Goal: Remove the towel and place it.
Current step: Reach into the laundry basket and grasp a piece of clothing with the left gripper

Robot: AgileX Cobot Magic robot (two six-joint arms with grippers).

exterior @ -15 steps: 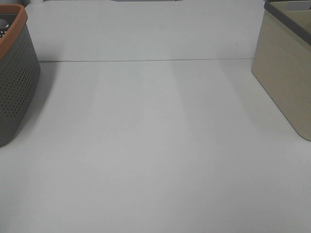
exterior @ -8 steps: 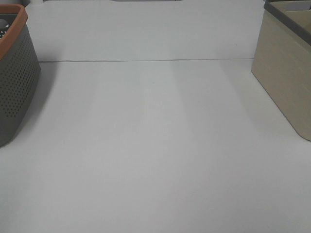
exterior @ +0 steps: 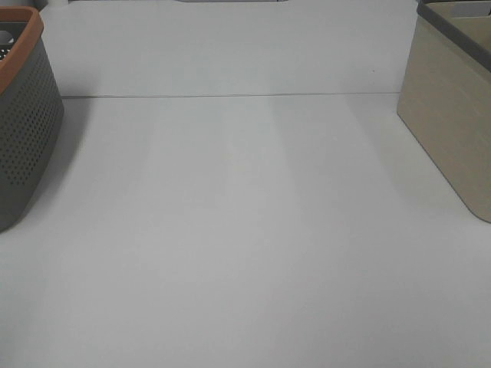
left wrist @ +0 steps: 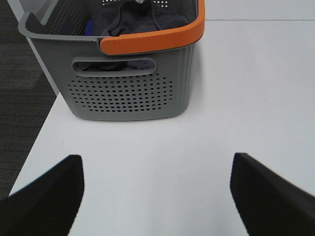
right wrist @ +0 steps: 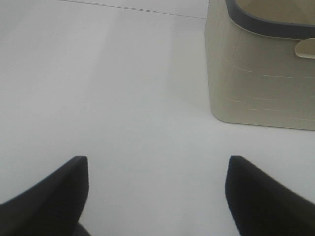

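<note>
The dark charcoal towel (left wrist: 133, 19) lies bunched inside the grey perforated basket with an orange rim (left wrist: 133, 93). That basket shows at the left edge of the exterior high view (exterior: 23, 123); the towel is hidden there. My left gripper (left wrist: 156, 189) is open and empty, over the table a short way in front of the basket. My right gripper (right wrist: 156, 189) is open and empty over bare table, near the beige basket (right wrist: 261, 73). Neither gripper shows in the exterior high view.
The beige basket with a dark grey rim (exterior: 453, 107) stands at the right edge of the white table (exterior: 245, 230). A seam line (exterior: 230, 96) crosses the table near the back. In the left wrist view dark floor (left wrist: 19, 98) lies beyond the table's edge.
</note>
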